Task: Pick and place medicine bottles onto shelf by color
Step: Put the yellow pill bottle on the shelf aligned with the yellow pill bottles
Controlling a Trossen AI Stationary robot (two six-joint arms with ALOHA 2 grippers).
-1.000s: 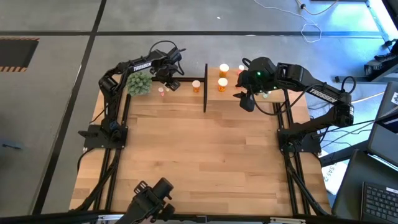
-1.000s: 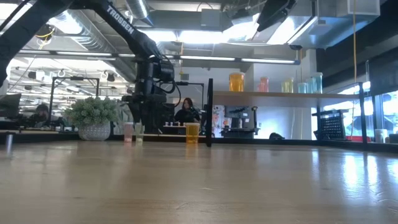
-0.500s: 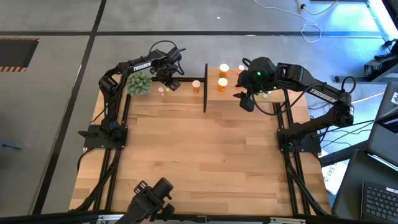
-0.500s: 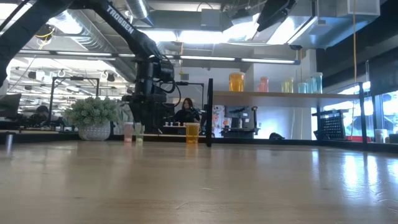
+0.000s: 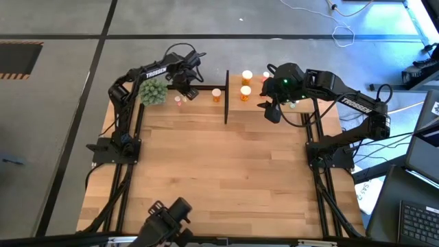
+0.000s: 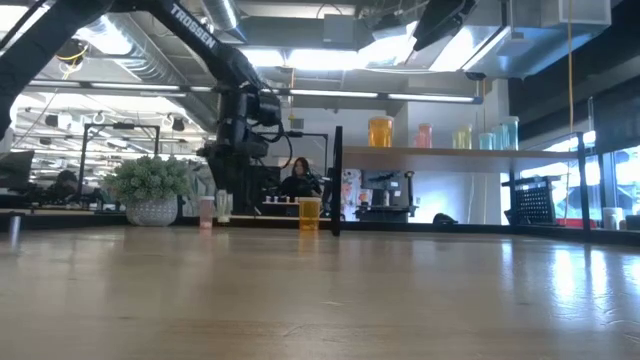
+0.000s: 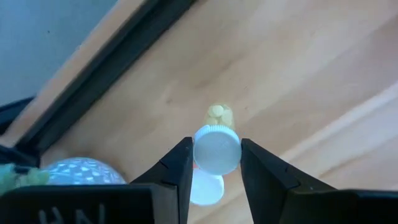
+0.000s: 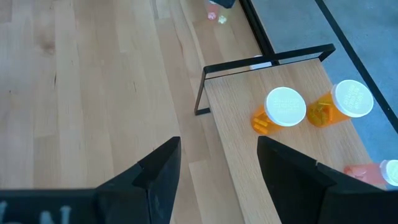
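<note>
Left gripper (image 7: 216,163) sits at the counter's (image 5: 226,171) far edge beside the plant (image 5: 153,91), fingers closed w/ a white-capped bottle (image 7: 216,149) between them; a pink bottle (image 7: 219,114) stands just beside it. Right gripper (image 8: 217,168) hangs half open, empty, w/ the shelf (image 8: 249,162) just ahead and below, two orange bottles (image 8: 283,111) standing on it. Best next: confirm firm grip, lift straight up, clear the neighbours.

Just a fuzzy green plant ball (image 5: 153,91) in a pale pot on the wooden counter (image 5: 226,171), far-left corner.
</note>
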